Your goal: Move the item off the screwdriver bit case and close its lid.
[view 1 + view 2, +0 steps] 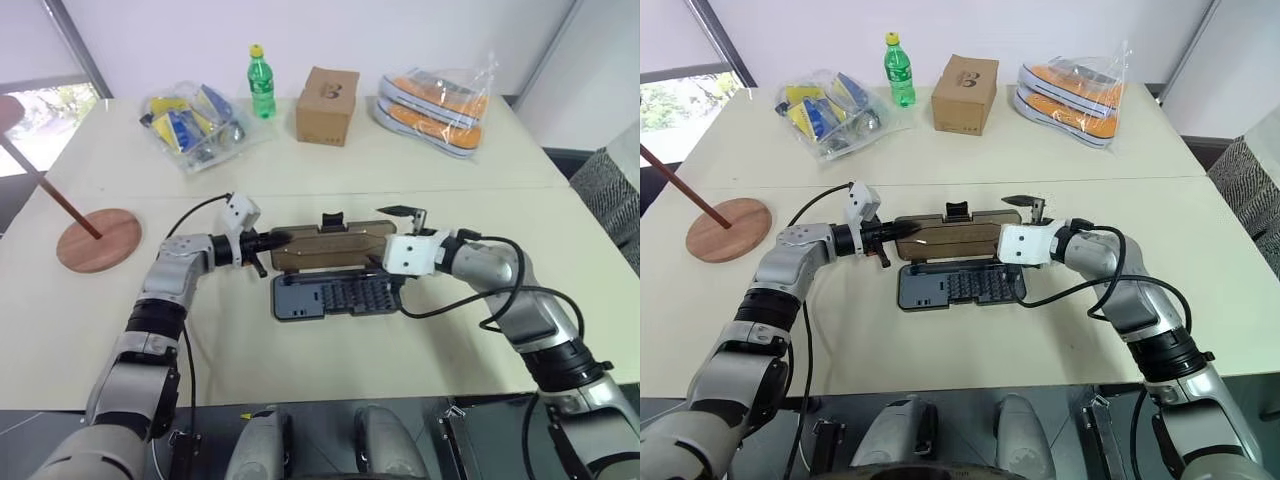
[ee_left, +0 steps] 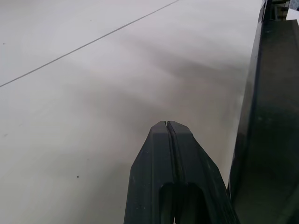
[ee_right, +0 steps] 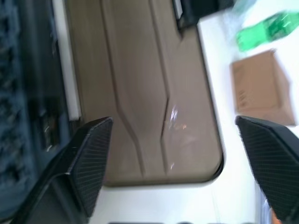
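Lid (image 1: 325, 245) unlabelled, box (image 1: 327, 105) logo seemingly unreadable

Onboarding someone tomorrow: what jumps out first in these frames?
The open screwdriver bit case at mid-table, its brown lid standing raised behind it, between the shut left hand at one end and the open right hand at the other. Next, the wooden stand near the table's left edge, off the case.

The grey bit case (image 1: 335, 295) lies flat and open on the table. Its brown see-through lid (image 1: 330, 246) stands up behind it. The wooden stand (image 1: 97, 238) sits well apart, on the left.
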`<state>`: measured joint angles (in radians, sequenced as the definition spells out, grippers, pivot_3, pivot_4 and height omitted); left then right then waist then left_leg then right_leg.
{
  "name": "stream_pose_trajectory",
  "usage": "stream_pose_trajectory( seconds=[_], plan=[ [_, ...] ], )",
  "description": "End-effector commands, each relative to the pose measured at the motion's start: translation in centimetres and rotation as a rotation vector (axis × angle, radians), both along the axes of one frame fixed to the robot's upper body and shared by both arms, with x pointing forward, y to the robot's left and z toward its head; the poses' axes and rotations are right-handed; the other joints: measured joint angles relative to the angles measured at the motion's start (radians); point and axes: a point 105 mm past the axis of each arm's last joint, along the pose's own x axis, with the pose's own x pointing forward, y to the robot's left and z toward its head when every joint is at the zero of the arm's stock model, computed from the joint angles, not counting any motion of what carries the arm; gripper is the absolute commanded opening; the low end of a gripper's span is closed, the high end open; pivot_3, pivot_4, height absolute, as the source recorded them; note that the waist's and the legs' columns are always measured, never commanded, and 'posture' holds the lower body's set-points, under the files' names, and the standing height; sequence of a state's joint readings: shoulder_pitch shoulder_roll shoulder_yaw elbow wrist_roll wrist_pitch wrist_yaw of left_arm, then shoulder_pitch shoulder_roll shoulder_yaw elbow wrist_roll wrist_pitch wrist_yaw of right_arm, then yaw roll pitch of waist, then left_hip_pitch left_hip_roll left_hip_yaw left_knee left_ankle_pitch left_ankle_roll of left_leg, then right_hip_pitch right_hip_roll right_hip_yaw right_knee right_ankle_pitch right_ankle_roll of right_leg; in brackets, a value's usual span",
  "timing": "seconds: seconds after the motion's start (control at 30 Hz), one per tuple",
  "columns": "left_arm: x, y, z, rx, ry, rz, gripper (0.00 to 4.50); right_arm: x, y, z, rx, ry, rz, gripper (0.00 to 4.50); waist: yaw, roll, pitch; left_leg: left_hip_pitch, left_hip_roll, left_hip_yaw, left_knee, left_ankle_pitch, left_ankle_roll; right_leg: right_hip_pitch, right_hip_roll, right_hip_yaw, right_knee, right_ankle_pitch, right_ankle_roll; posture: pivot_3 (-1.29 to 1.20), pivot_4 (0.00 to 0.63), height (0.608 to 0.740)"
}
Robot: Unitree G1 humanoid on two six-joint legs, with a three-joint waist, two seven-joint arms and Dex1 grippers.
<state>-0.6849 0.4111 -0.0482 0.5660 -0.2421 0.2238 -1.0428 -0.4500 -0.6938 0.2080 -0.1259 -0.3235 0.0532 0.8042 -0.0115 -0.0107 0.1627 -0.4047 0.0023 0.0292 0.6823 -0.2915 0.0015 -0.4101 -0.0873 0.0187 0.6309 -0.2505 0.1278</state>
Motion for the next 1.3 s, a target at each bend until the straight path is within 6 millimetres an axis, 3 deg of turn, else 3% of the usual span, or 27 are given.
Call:
stream_pose_trajectory(
  seconds=[0.03,0.2,0.3,0.43,0.87,1.1,1.2,1.3],
  plan=[
    [0.2,-0.5,2.1,-0.007,-0.081,-0.027,0.00,-1.0,-1.0,3.7,0.111,0.030,-0.039,4.46,0.000,0.000,0.000,0.000,0.000,0.000,0.000,0.000,0.000,0.000,0.000,0.000,0.000,0.000,0.000,0.00,0.150,0.740],
    [-0.3,-0.9,2.7,-0.011,-0.098,-0.056,0.00,-4.4,-1.6,6.2,0.294,0.225,-0.067,4.46,0.003,0.000,0.000,-0.001,0.001,-0.002,0.000,0.000,0.000,0.000,0.000,-0.001,0.000,0.000,0.000,0.00,0.150,0.740],
    [-1.1,-1.0,3.0,-0.004,-0.099,-0.089,0.00,-5.6,-2.1,6.0,0.322,0.283,-0.088,4.46,0.003,0.000,0.000,-0.002,0.003,-0.002,0.000,0.000,0.000,0.000,-0.001,-0.002,-0.001,0.000,0.000,0.00,0.150,0.740],
    [-2.4,-0.7,3.1,0.020,-0.084,-0.136,0.00,-5.4,-2.8,5.6,0.321,0.279,-0.149,4.46,-0.003,0.000,0.000,-0.001,0.003,-0.002,0.000,0.000,0.000,-0.001,-0.001,-0.002,-0.001,0.000,0.000,0.00,0.150,0.740],
    [-7.1,2.6,3.7,0.094,-0.009,-0.174,0.00,-5.3,-2.4,5.9,0.398,0.313,-0.141,4.46,0.001,0.000,0.000,-0.002,0.004,-0.001,0.000,0.000,0.000,-0.001,-0.002,-0.002,-0.001,-0.002,-0.004,0.00,0.150,0.740],
    [-7.3,1.7,3.8,0.075,-0.006,-0.169,0.00,-5.4,-2.1,6.2,0.463,0.344,-0.143,4.46,0.001,0.000,0.000,-0.002,0.004,-0.001,0.000,0.000,0.000,-0.001,-0.002,-0.002,-0.001,-0.002,-0.004,0.00,0.150,0.740],
    [-6.1,1.8,4.3,0.069,-0.026,-0.139,0.00,-5.3,-2.0,6.4,0.522,0.363,-0.152,4.46,0.000,0.000,0.000,-0.002,0.004,-0.001,0.000,0.000,0.000,-0.001,-0.002,-0.002,-0.001,-0.002,-0.004,0.00,0.150,0.740],
    [-4.1,1.4,5.2,0.059,-0.056,-0.114,0.00,-5.2,-1.5,6.0,0.617,0.431,-0.165,3.67,0.004,-0.001,0.000,-0.002,0.004,-0.002,0.000,0.000,0.000,-0.001,-0.001,-0.003,-0.001,-0.002,-0.004,0.00,0.150,0.740]
  ],
)
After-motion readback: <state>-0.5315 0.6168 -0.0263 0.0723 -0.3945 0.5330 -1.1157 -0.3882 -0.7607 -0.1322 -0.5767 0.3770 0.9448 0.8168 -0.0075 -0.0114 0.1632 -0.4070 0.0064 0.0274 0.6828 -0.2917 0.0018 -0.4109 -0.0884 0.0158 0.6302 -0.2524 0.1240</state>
